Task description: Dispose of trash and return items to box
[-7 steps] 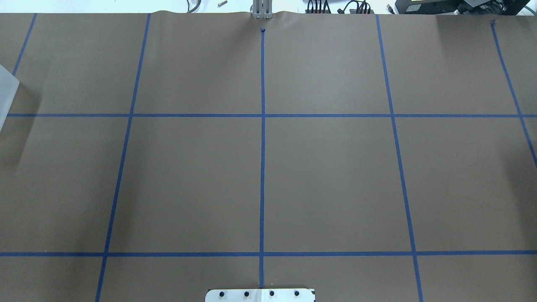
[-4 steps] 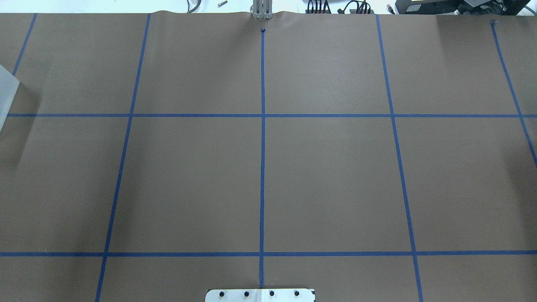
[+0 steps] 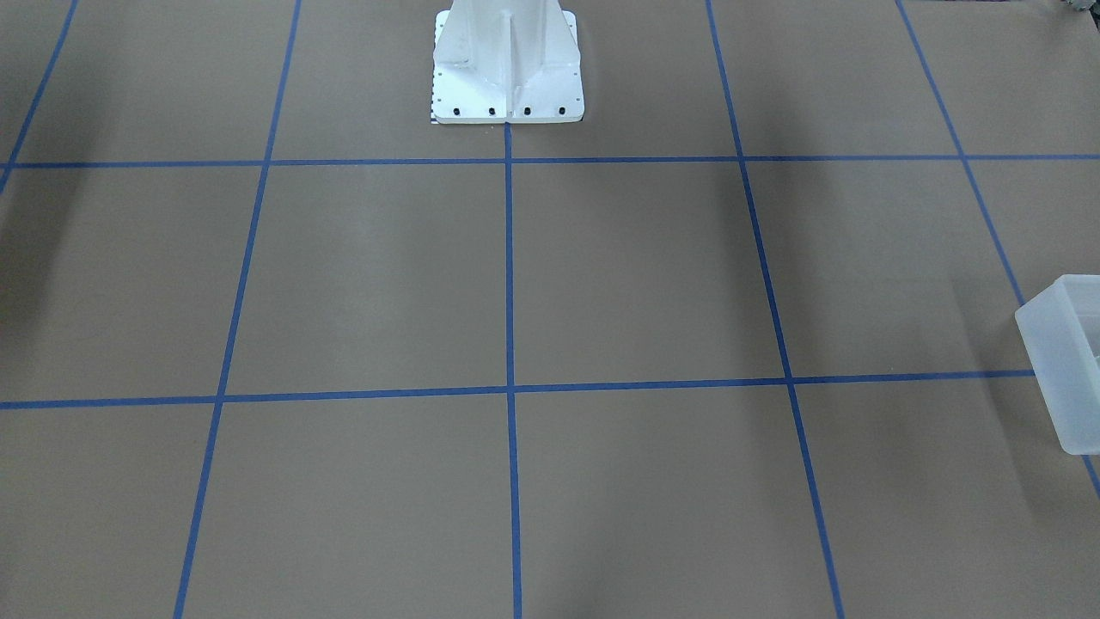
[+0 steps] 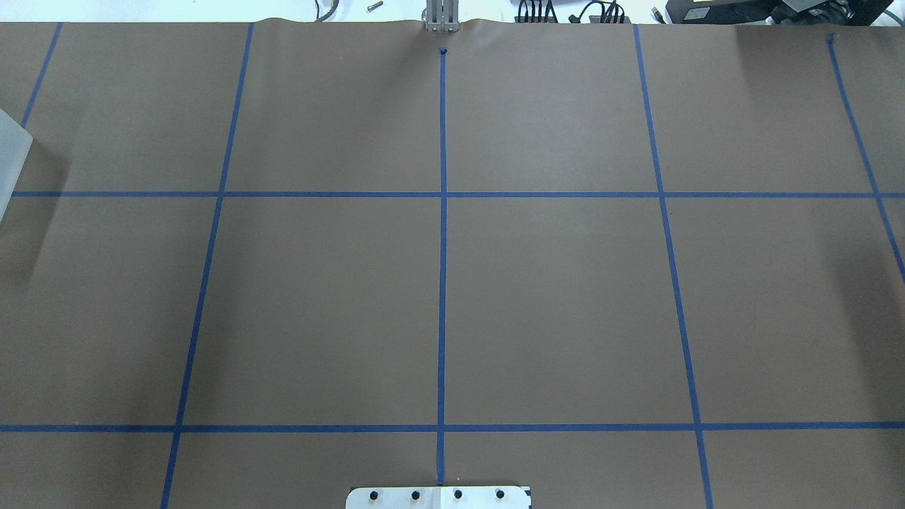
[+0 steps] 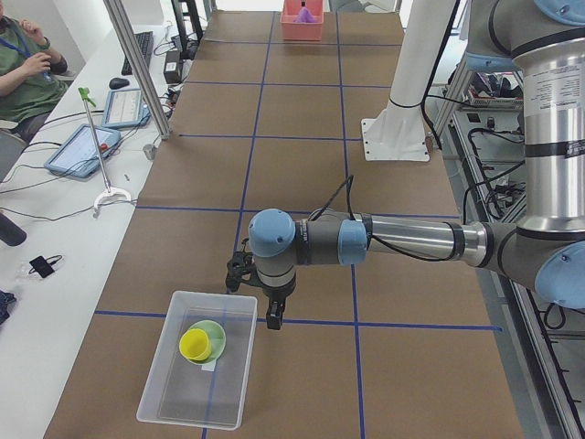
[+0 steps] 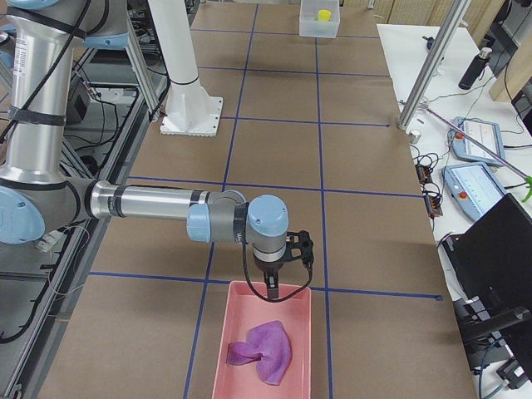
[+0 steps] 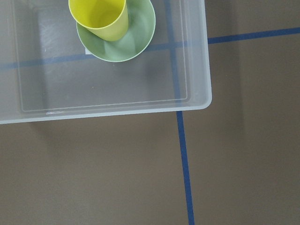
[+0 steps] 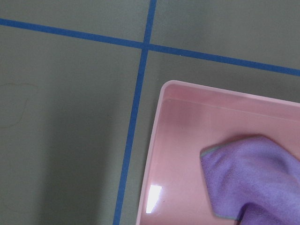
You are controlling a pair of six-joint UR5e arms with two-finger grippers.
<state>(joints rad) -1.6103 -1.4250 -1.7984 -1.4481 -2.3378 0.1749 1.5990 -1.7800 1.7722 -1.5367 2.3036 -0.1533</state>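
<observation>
The yellow cup (image 7: 99, 16) stands in the teal-green bowl (image 7: 136, 37) inside the translucent box (image 7: 197, 101). In the exterior left view the cup (image 5: 194, 344) and bowl (image 5: 214, 335) sit in the box (image 5: 174, 402), and my left gripper (image 5: 271, 315) hangs just beside the box's right rim. I cannot tell whether it is open or shut. My right gripper (image 6: 273, 291) hangs over the far end of a pink tray (image 6: 249, 366) holding a crumpled purple cloth (image 6: 262, 349). I cannot tell its state either. The box corner shows at the overhead view's left edge (image 4: 10, 159).
The white robot base (image 3: 507, 69) stands at the table's middle edge. Blue tape lines grid the brown table (image 4: 551, 304). A side desk with tablets (image 5: 87, 146), metal poles and a seated person (image 5: 23, 64) runs along the table's far side.
</observation>
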